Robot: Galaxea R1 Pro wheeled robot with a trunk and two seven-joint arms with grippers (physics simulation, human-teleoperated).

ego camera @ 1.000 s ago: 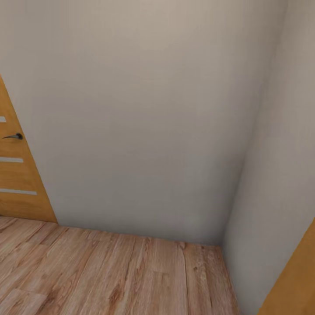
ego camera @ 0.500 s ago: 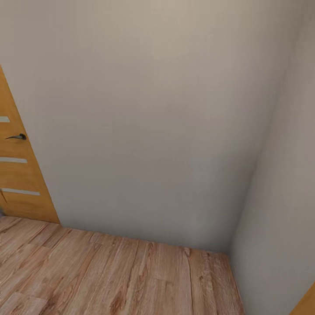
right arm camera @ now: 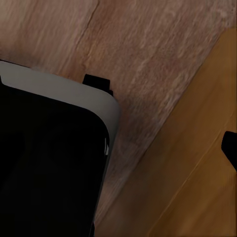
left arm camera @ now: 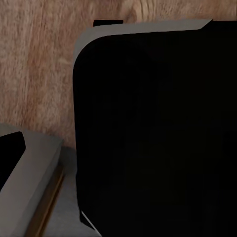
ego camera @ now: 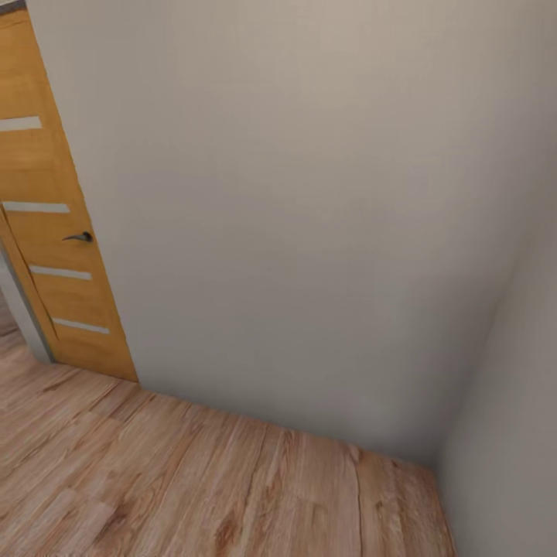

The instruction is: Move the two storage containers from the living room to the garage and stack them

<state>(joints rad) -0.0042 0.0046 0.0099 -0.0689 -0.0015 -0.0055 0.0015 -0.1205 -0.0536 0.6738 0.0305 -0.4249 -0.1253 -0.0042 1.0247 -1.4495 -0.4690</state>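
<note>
**A:** Two bins to move, and none of them before us. What does the head view give?

**B:** A cream wall (ego camera: 309, 216) across most of the frame, meeting a second wall at the right edge in a corner. A wooden door (ego camera: 54, 232) with pale strips and a dark handle (ego camera: 80, 237) stands at the upper left. Light wood plank floor (ego camera: 193, 480) runs along the bottom. No concrete, no car, so by my judgement we are not in the garage.

**A:** And the left wrist view?

**B:** A large dark body with a grey rounded edge (left arm camera: 148, 138) takes the middle and right; plank floor shows at the upper left. Whether the left pincer is apart or together, I cannot tell.

**A:** The right wrist view?

**B:** Again a dark, grey-edged body (right arm camera: 49, 158) at the lower left, planks above it, and an orange-brown wooden surface (right arm camera: 197, 173) at the lower right. The right pincer's state I cannot tell either.

**A:** How would the containers handle, once found?

**B:** As thin-walled lidless plastic, I judge them light but flexing, and smooth. Better to pinch a short wall near its rim on each side, one pincer apiece, than squeeze one long wall.
</note>
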